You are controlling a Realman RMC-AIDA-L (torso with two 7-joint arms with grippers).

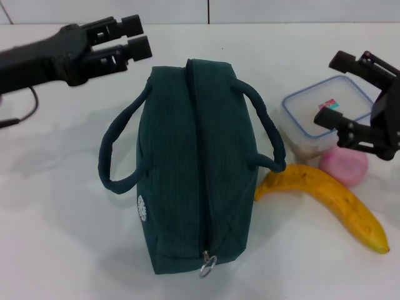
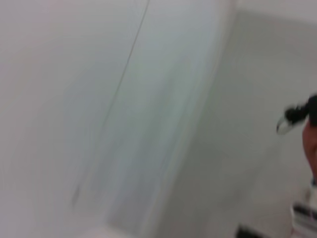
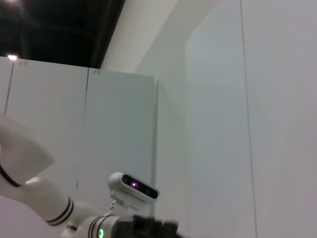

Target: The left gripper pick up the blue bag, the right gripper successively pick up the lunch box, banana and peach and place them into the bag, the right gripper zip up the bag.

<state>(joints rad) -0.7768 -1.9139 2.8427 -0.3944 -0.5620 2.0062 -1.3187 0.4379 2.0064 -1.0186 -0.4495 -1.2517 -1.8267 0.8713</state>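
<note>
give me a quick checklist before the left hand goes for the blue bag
1. Dark teal fabric bag on the table, unobstructed: ok.
2. Left hand near the bag's far end, holding nothing: ok.
3. Zip with metal ring pull open for loading: not ok, looks shut.
4. Right hand open, hovering by the translucent blue-rimmed lunch box: ok.
5. Yellow banana and pink peach clear of the bag: banana looks to touch a handle, cannot tell.

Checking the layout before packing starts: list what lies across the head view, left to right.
Left gripper, a black claw, open → dark teal fabric blue bag → long yellow banana → right gripper, a black claw, open above the far-right items.
</note>
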